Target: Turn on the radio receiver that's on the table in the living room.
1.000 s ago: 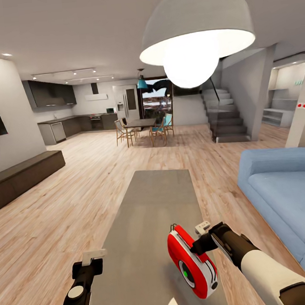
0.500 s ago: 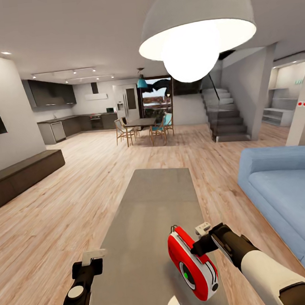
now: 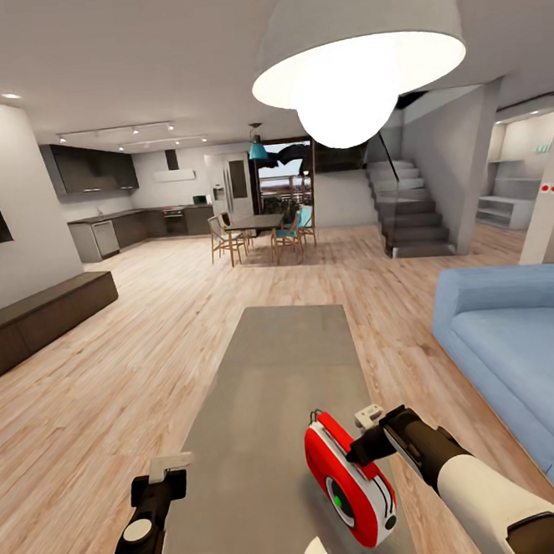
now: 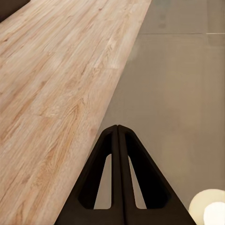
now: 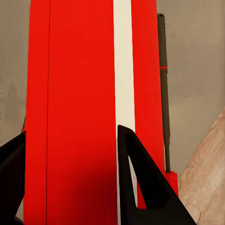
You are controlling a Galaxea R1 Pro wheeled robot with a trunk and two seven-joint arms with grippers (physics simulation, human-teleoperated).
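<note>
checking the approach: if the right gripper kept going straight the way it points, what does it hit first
The radio. In the right wrist view its red side with the white band sits right between the spread fingers of the right gripper, with the table behind it. Whether the fingers already touch it is unclear.

The radio [image 5: 79, 108] runs past the right wrist picture's edges — dial unseen there; in the head view the sofa [image 3: 519, 356] is cut off at right.

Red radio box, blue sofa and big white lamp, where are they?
Red rounded radio box [image 3: 349, 479], head view, on its red front face.
Blue fabric sofa [image 3: 518, 348], head view, on the seat cushion.
White dome pendant lamp [image 3: 355, 22], head view, on the shade.
</note>
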